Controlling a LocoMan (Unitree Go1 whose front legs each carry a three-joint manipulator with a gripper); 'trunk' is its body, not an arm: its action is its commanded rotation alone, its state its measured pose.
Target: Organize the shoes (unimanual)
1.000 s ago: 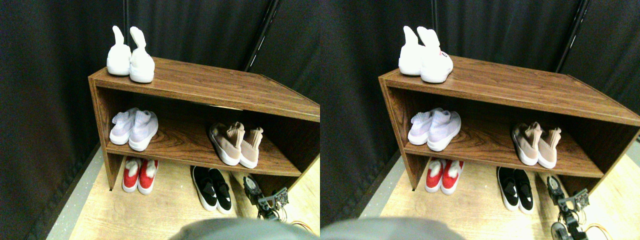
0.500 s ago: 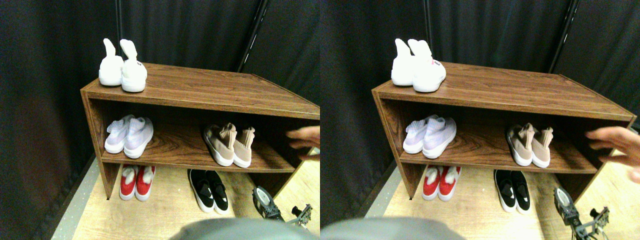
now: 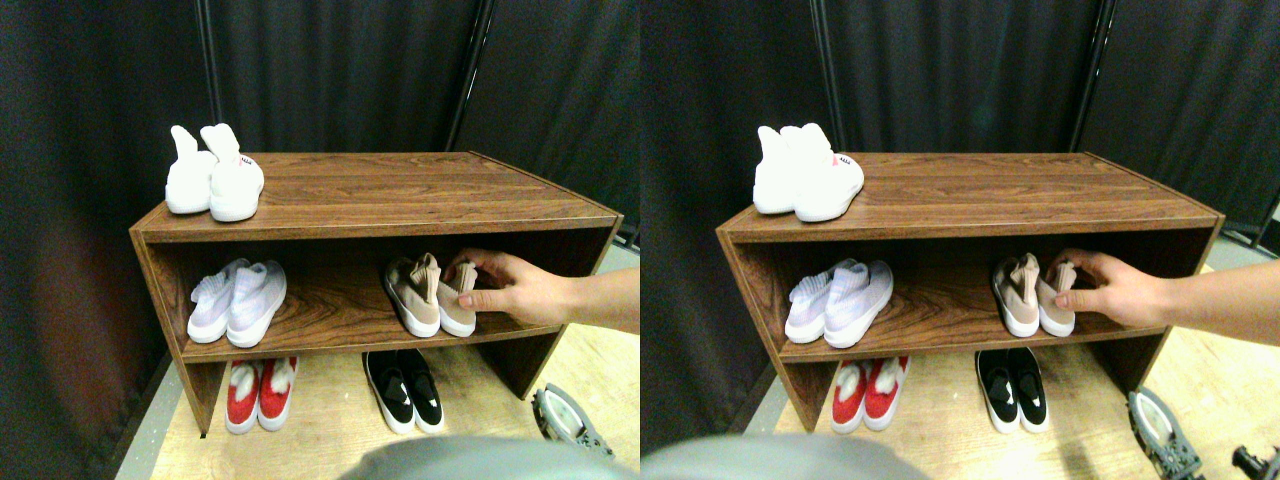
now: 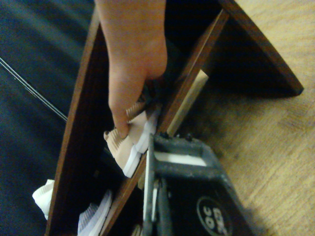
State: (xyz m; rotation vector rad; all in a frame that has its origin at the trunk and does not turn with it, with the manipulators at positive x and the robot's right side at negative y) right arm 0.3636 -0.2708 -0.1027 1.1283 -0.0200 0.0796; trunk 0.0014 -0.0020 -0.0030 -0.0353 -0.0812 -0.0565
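A person's hand (image 4: 133,59) grips the beige shoes (image 4: 129,142) on the shelf (image 4: 189,78), beyond the dark jaw frame.

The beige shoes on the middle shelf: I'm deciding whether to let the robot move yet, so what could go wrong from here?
1. A person's hand is gripping the right shoe of the beige pair; a reach now could strike it.
2. The right gripper is held above the floor by the rack, so raising it could clip the shelf edge or the black shoes.
3. The hand may leave the pair shifted, so an earlier aim could miss.
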